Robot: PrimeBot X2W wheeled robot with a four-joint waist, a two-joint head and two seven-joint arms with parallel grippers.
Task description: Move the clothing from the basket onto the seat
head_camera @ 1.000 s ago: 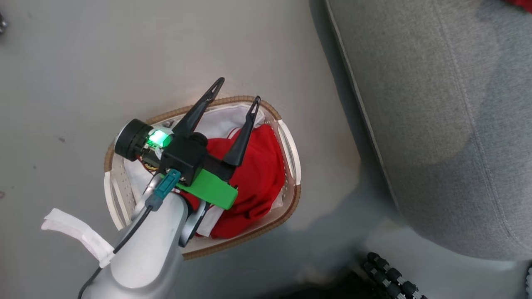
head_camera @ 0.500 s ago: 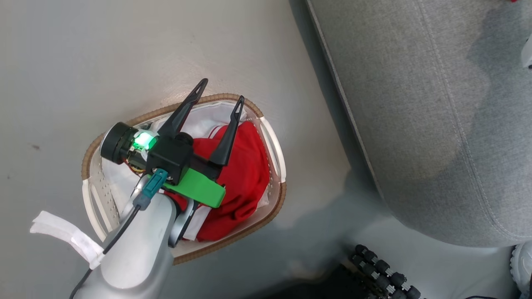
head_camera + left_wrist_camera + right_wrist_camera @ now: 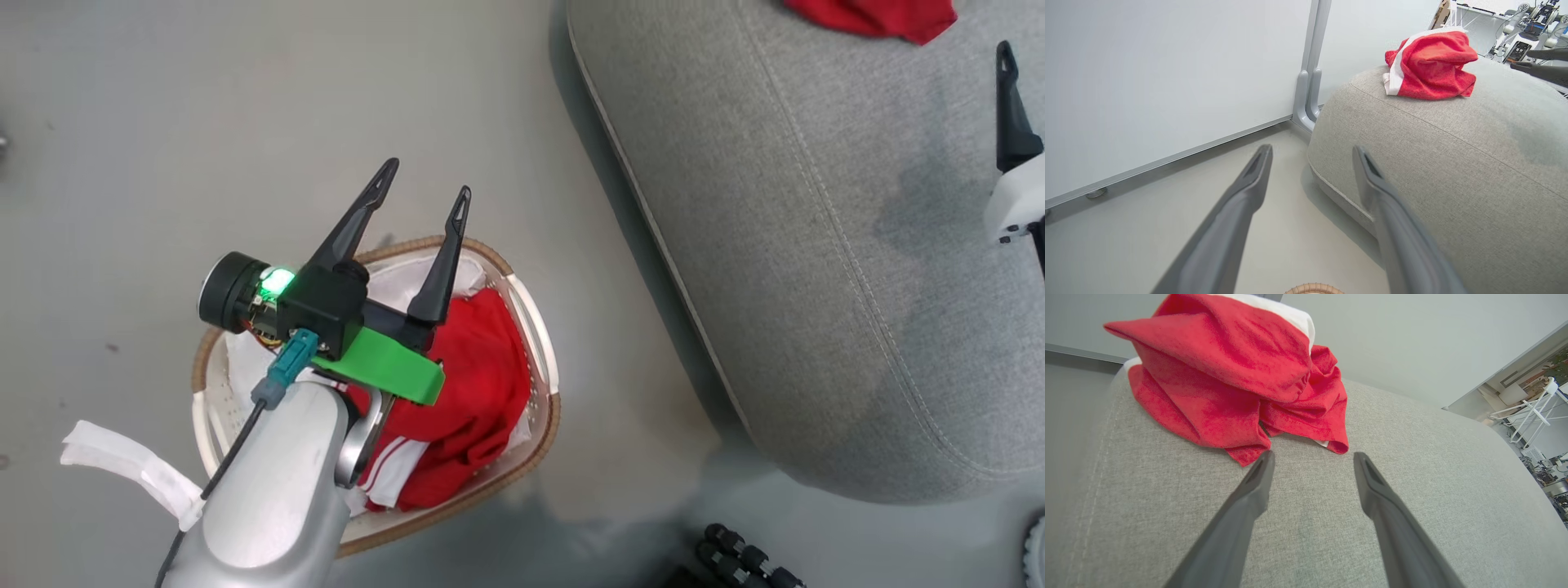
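Now: R fingers [image 3: 1249, 490] spread, empty, just short of red garment [image 3: 1229, 375] lying on seat [image 3: 816, 286]; L fingers [image 3: 355, 214] spread, empty, over basket [image 3: 555, 408], prob. to fetch 2nd garment [image 3: 473, 384].

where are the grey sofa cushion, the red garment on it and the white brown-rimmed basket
grey fabric sofa cushion [image 3: 1453, 477], right wrist view, bare top
red soft garment [image 3: 1229, 375] on it, right wrist view, middle fold
white plastic brown-rimmed basket [image 3: 556, 412], head view, right rim
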